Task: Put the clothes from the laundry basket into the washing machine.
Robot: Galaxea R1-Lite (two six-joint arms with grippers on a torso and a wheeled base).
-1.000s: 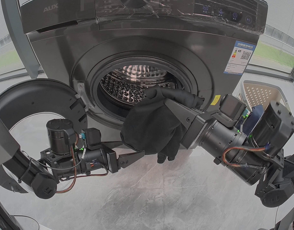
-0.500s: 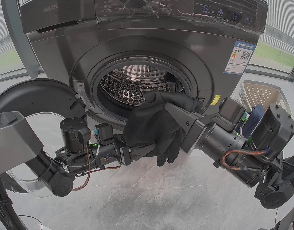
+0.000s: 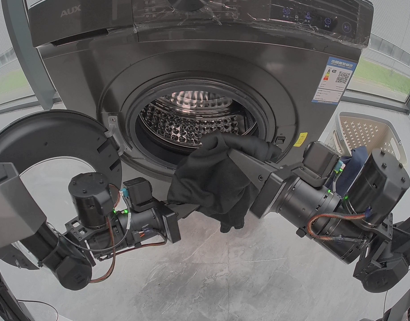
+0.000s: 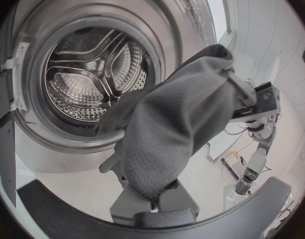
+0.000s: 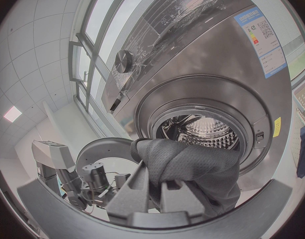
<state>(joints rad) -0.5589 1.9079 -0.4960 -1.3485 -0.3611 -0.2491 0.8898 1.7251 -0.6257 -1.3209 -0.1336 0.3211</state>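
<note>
1. The black garment [image 3: 209,179] hangs bunched in the air just in front of the open porthole of the washing machine [image 3: 267,67]. Its upper fold lies level with the lower rim of the opening, and none of it is inside the drum [image 3: 182,121].
2. The right gripper [image 5: 157,178] has its fingers closed on the garment's upper fold, with cloth draped over and between them. It carries most of the weight.
3. The left gripper [image 4: 155,199] sits below and to the left. Its fingers appear pinched on the garment's hanging lower end.
4. Pose: the right arm reaches in from the right, forearm angled up and left toward the porthole. The left arm lies low and roughly level above the floor [image 3: 240,268], pointing right at the cloth.
5. Step in hand, by judgement: passing one item from the right gripper to the left.
6. The next move calls for the right gripper to open, leaving the cloth in the left.
7. Risk, by judgement: a trailing end may drape over the rim or drop to the floor.
8. The door [image 3: 49,139] stands swung fully open at the left.
9. The laundry basket [image 3: 370,130] stands at the far right beside the machine, with a blue garment [image 3: 354,159] in it yet to be loaded.
</note>
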